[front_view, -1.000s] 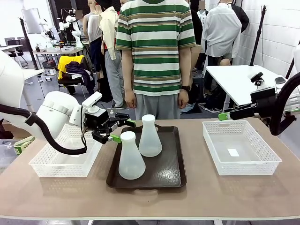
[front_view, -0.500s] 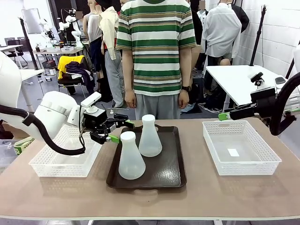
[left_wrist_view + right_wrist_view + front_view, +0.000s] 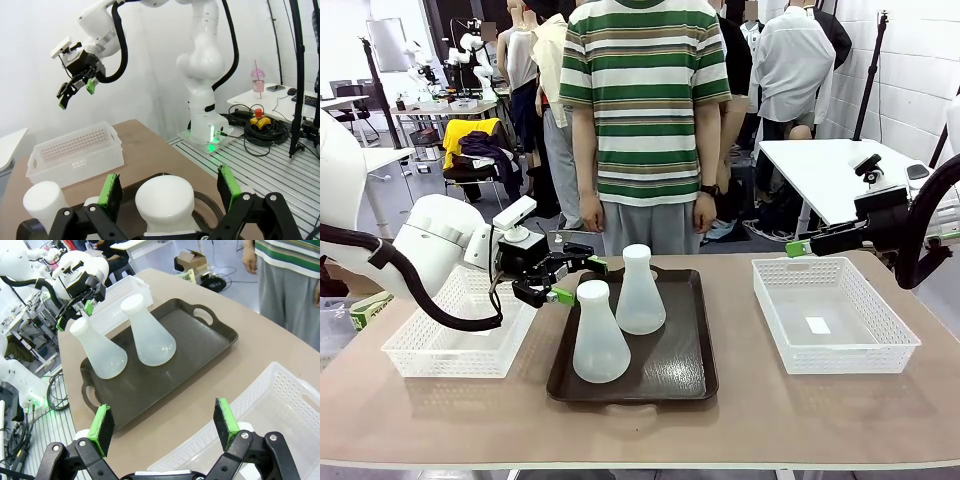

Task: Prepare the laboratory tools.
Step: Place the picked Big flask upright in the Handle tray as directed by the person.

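Two frosted white conical flasks stand upright on a dark brown tray: the near flask and the far flask. My left gripper hangs open just left of the near flask's neck, touching nothing. In the left wrist view that neck's round top sits in line with the gap between the green pads of the left gripper, and the other flask's top is at lower left. My right gripper is open and holds nothing, high over the table by the right basket's far left corner, with both flasks ahead.
One white mesh basket sits left of the tray, under my left arm. A second white basket stands to the tray's right. A person in a striped shirt stands at the far edge, hands down.
My left gripper has drawn back slightly to the left from the near flask. The person has shifted a little. The right arm has not moved.
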`<state>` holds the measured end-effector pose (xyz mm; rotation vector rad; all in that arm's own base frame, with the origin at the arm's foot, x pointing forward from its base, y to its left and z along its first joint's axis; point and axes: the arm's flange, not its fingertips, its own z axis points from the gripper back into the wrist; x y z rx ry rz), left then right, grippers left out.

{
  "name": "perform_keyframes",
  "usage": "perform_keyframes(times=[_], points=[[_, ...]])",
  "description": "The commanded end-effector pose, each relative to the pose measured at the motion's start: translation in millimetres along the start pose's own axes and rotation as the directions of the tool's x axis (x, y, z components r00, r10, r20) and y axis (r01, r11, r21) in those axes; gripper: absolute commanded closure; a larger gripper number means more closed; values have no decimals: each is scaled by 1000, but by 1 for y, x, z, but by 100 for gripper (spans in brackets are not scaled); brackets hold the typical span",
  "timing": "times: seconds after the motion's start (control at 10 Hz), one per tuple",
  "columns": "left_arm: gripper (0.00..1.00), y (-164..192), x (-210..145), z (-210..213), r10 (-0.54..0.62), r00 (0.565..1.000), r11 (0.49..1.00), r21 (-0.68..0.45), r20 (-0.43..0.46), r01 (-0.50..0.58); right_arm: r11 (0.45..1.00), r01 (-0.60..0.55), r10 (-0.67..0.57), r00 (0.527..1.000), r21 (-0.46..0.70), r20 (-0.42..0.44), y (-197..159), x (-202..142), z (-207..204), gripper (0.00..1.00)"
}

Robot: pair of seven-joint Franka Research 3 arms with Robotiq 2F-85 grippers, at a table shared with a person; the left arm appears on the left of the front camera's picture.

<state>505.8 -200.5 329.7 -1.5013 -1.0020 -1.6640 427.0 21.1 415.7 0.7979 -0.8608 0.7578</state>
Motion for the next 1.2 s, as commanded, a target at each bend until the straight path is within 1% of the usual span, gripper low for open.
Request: perform_keyframes(times=[0.0, 1.1], points=[[0, 3, 0, 1, -12, 1000, 1000, 0, -2, 12, 1000, 0, 0, 1000, 0, 0, 1, -1, 0, 0], [0, 3, 0, 1, -12, 1000, 1000, 0, -2, 12, 1000, 0, 0, 1000, 0, 0, 1, -1, 0, 0]])
